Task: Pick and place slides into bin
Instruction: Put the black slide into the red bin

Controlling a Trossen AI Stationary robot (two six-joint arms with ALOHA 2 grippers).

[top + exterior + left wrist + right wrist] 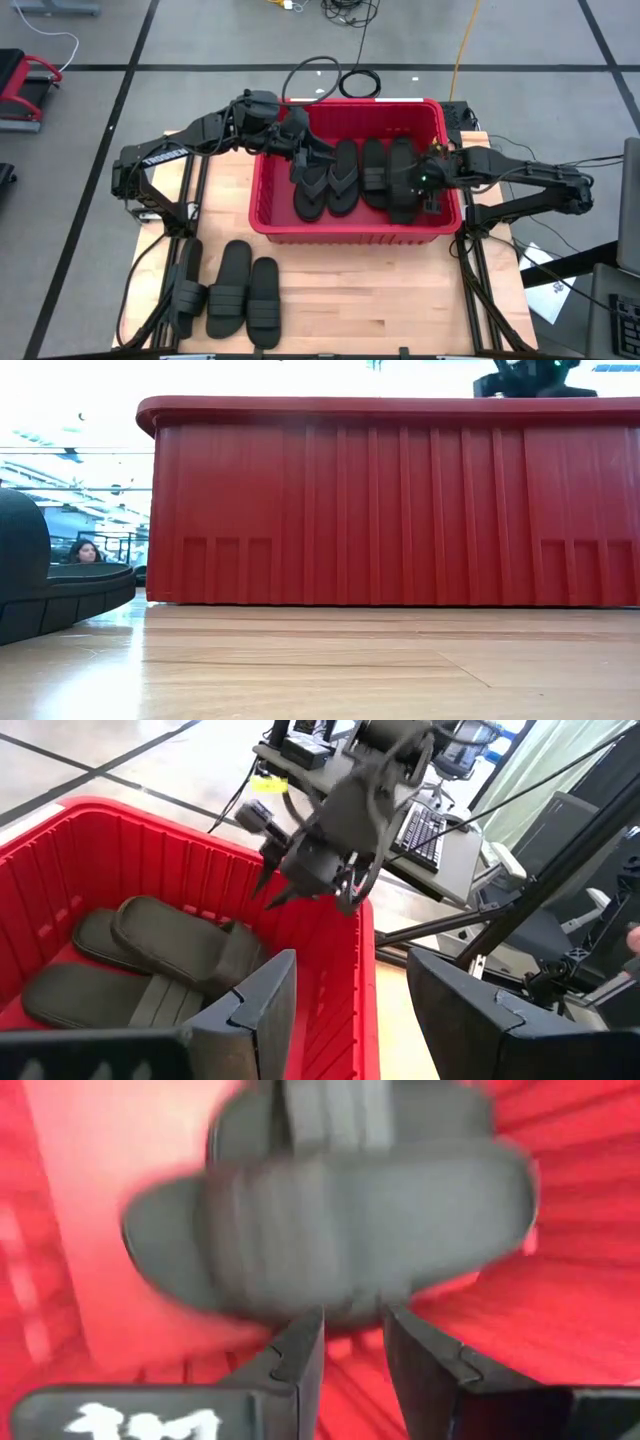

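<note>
The red bin (350, 235) stands at the middle of the table with several black slides (343, 178) lying side by side on its floor. Three more slides (230, 290) rest soles down on the wood at the near left; one of them (40, 590) shows in the low view. My right gripper (352, 1320) hangs open over the bin's right side (425, 185), pointing steeply down just above a ribbed-strap slide (330, 1220), with nothing between its fingers. My left gripper (350, 980) is open and empty over the bin's left side (297, 152).
The bin's tall ribbed wall (400, 510) fills the low view. Bare wood (400, 300) lies in front of the bin at the near right. Cables (355, 80) trail on the floor beyond the table's far edge. A person (82, 550) sits far back in the room.
</note>
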